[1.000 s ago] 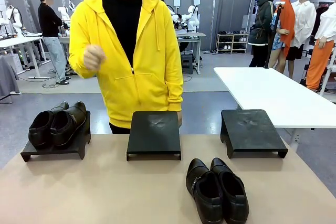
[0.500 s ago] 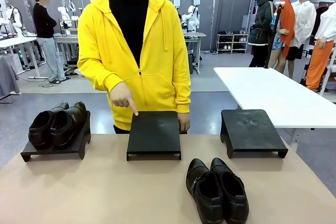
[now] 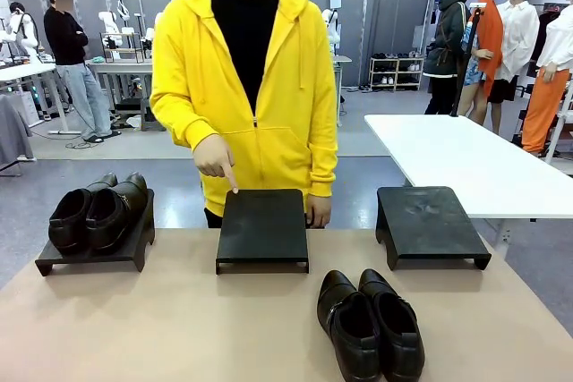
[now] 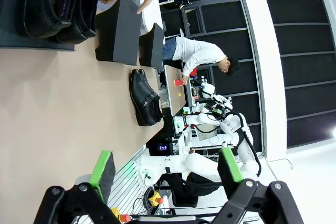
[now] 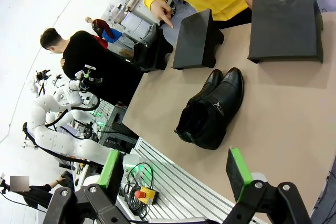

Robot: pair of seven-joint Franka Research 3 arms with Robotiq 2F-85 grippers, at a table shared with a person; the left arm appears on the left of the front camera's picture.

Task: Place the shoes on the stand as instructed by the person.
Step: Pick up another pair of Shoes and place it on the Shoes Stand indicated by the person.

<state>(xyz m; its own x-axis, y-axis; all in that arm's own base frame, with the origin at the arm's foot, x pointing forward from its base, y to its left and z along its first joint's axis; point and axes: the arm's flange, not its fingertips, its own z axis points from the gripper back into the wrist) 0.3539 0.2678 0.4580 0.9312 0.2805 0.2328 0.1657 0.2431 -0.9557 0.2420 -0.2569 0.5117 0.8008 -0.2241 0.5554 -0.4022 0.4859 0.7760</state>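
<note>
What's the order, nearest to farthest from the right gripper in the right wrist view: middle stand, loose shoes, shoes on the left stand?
1. Loose shoes, on the table just ahead of the right gripper.
2. Middle stand, beyond them, by the person's pointing hand.
3. Shoes on the left stand, farthest, past the middle stand.

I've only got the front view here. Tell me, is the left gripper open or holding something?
Observer: The left gripper is open and holds nothing.
Operator: And the right one?
Observer: The right gripper is open and empty too.
Operator: What lies ahead of it?
Observer: The loose pair of shoes, lying on the table between it and the middle stand.
</note>
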